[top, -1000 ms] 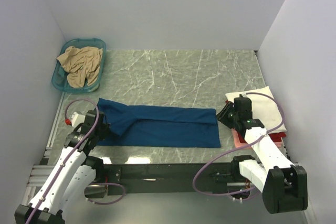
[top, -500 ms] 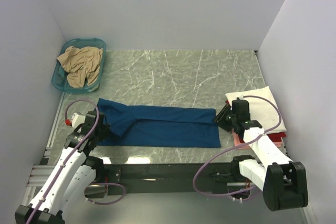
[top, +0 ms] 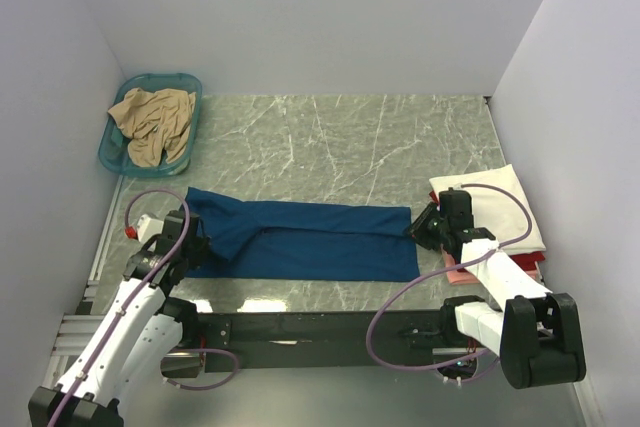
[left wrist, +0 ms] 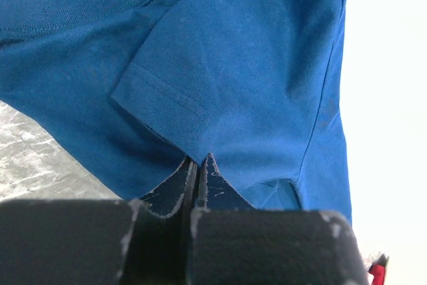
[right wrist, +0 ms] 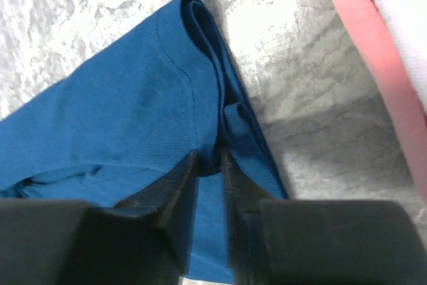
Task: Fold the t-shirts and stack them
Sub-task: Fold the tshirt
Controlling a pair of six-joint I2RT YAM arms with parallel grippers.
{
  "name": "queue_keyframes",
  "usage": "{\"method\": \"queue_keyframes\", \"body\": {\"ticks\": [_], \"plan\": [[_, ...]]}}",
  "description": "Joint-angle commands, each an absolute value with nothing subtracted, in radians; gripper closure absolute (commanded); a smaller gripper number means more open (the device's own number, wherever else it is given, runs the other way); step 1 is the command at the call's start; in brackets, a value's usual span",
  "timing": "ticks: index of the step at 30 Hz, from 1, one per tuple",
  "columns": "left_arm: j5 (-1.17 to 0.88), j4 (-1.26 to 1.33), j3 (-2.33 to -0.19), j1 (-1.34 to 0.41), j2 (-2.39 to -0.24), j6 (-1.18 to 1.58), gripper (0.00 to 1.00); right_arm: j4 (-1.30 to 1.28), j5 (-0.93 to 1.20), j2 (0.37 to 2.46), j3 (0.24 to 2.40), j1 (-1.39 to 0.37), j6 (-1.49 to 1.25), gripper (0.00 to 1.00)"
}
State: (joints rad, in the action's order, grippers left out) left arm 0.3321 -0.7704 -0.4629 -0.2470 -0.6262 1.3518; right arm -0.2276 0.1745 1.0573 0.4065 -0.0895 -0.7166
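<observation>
A folded stack (top: 505, 209) sits at 3 o'clock; the tan t-shirt (top: 152, 123) waits in the basket (top: 160, 76) at 10. The left gripper (left wrist: 198, 163) and right gripper (right wrist: 210, 163) each pinch the long-folded blue t-shirt (top: 310, 242) at 6.

No text, label, brand mark or number can be read in any of the three views. The dark blue t-shirt (top: 300, 242) is seen only as plain cloth, both from overhead and close up from the two wrist cameras.
</observation>
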Motion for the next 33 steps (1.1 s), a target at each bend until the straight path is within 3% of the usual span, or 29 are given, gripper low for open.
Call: {"method": "queue_keyframes", "body": {"ticks": [1, 2, 6, 20, 33], "plan": [[0.328, -0.749, -0.488, -0.242, -0.634, 1.339, 0.99, -0.19, 0.186, 1.058, 0.419, -0.098, -0.723, 0.75], [0.327, -0.749, -0.491, -0.242, -0.635, 1.338, 0.99, -0.192, 0.186, 1.06, 0.422, -0.097, -0.721, 0.86], [0.328, -0.755, -0.506, -0.244, -0.64, 1.33, 0.99, -0.21, 0.183, 1.066, 0.442, -0.097, -0.709, 1.0], [0.354, -0.839, -0.572, -0.242, -0.569, 1.342, 0.99, -0.328, 0.107, 1.023, 0.569, -0.095, -0.664, 1.0], [0.345, -0.894, -0.522, -0.244, -0.511, 1.45, 0.99, -0.319, 0.098, 0.994, 0.497, -0.087, -0.667, 1.0]]}}
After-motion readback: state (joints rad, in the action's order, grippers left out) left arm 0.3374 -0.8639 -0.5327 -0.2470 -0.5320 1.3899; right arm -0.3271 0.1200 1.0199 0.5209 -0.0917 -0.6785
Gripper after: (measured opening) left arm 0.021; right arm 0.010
